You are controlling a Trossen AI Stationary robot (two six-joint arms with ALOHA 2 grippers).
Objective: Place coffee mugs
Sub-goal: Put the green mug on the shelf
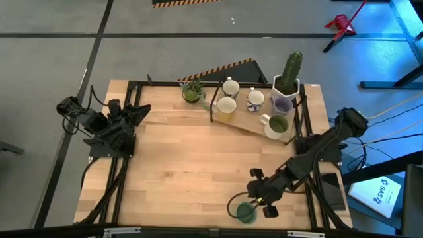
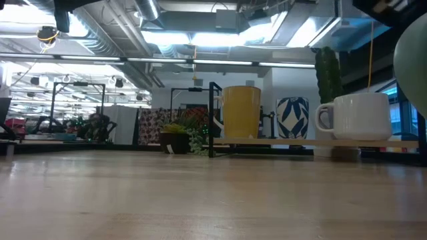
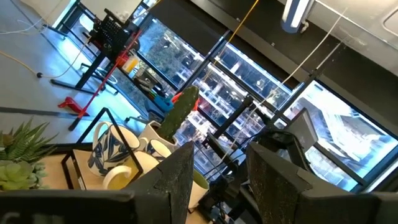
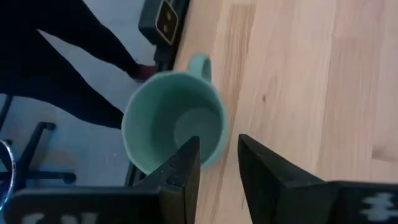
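Note:
A green mug (image 1: 246,212) is at the table's near edge, right of the middle, held in my right gripper (image 1: 259,198). It also shows in the right wrist view (image 4: 168,118), its handle (image 4: 200,62) on the side away from the fingers. In the low view it is a green shape (image 2: 413,60) high at the right. Several other mugs stand on a wooden rack (image 1: 248,122) at the far right: a yellow-lined one (image 1: 226,106), a blue-patterned one (image 1: 256,99), a lavender one (image 1: 281,104). My left gripper (image 1: 135,116) is open and empty at the table's left. My right gripper holds the green mug by its rim wall (image 4: 214,146), on the side opposite the handle, with one finger (image 4: 186,165) inside the mug and one outside. The fingers come slanting down from the table's right. The mug looks lifted clear and tilted.
A cactus in a white pot (image 1: 289,79) stands at the rack's far right corner, and a small green plant (image 1: 193,91) sits left of the rack. The bare wooden tabletop (image 1: 192,158) spreads between the two arms. A black frame runs along the table's edges.

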